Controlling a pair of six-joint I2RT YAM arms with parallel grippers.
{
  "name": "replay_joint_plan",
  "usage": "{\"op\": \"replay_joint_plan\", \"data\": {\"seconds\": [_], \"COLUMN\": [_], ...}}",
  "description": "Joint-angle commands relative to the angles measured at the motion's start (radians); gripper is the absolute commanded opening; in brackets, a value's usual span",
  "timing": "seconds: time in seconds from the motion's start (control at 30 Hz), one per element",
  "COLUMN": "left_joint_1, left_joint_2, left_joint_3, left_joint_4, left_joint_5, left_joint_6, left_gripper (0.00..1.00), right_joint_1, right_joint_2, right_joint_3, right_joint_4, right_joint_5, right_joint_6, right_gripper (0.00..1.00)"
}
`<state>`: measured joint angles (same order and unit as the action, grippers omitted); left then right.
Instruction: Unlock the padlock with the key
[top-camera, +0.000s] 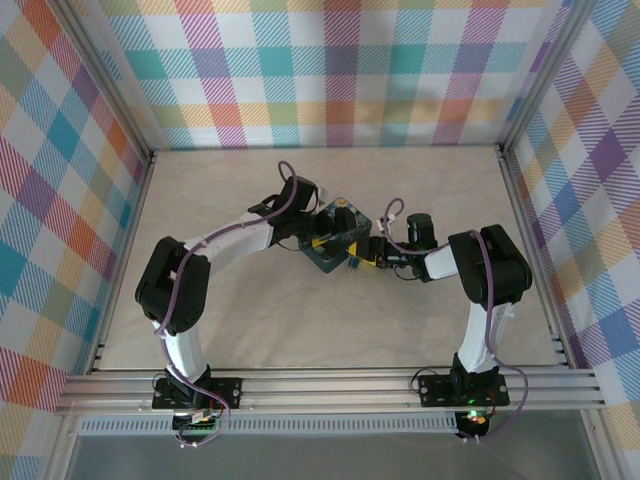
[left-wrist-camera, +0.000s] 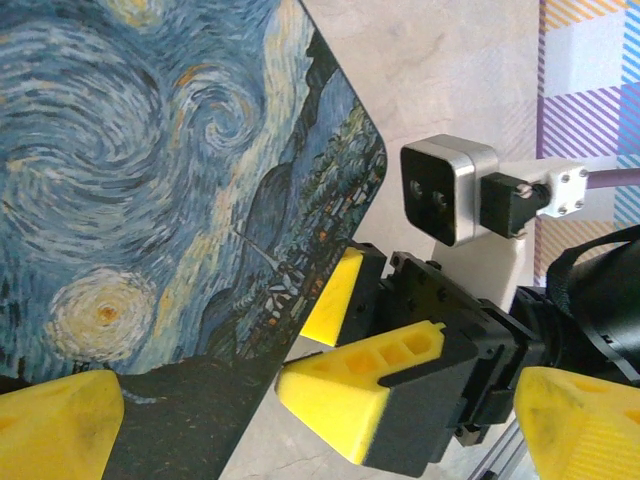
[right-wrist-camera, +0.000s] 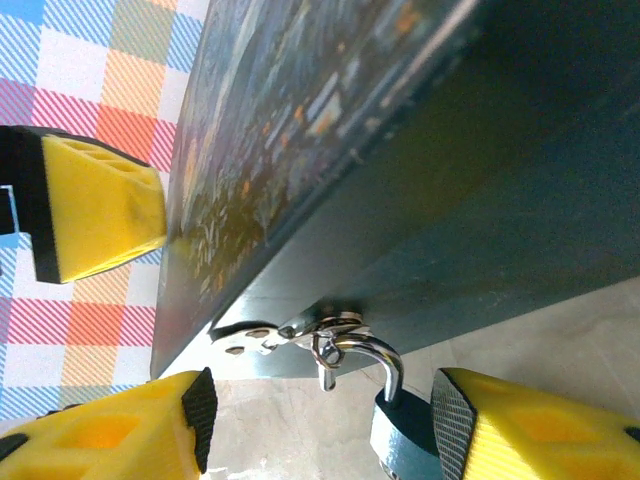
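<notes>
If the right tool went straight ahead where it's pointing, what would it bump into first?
Probably the padlock, hanging from the latch right in front of the right tool; the dark side of the box is just behind. Depth is hard to judge.

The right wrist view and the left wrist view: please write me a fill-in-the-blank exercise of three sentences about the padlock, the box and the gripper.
1. The padlock hangs by its ____ from the hasp of the box.
2. The right gripper has one ____-coloured finger on each side of the padlock.
3. The box's lid carries a painted night ____ with swirls.
Missing words: shackle; yellow; sky.
</notes>
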<state>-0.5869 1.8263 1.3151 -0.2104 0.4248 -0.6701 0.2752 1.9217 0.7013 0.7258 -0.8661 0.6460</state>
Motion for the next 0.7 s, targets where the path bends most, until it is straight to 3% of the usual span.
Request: {"op": "replay_joint_plan", "data": {"seconds": [0.0, 0.5, 0.67], "left_joint_1": [-0.005, -0.005, -0.005], "left_joint_2": [0.01, 0.008, 0.007], "left_joint_3": [-0.007, 0.001, 0.004], "left_joint_4": [-0.015, -0.031, -0.034], "left_joint_5": [-0.014, -0.015, -0.015], "left_joint_6": [-0.011, -0.011, -0.011], "left_gripper": [1.0, 1.0, 1.0], "right_joint_1": [0.009, 0.029, 0.03], "right_joint_2": [0.018, 0.048, 0.047], "right_joint_3": [0.022, 0.031, 0.025], "right_joint_4": [0.058, 0.08, 0.118], "right_joint_5": [-0.052, -0.074, -0.086], "right_joint_6": [-0.033, -0.042, -0.026], "right_gripper": [0.6, 0.62, 0.56]}}
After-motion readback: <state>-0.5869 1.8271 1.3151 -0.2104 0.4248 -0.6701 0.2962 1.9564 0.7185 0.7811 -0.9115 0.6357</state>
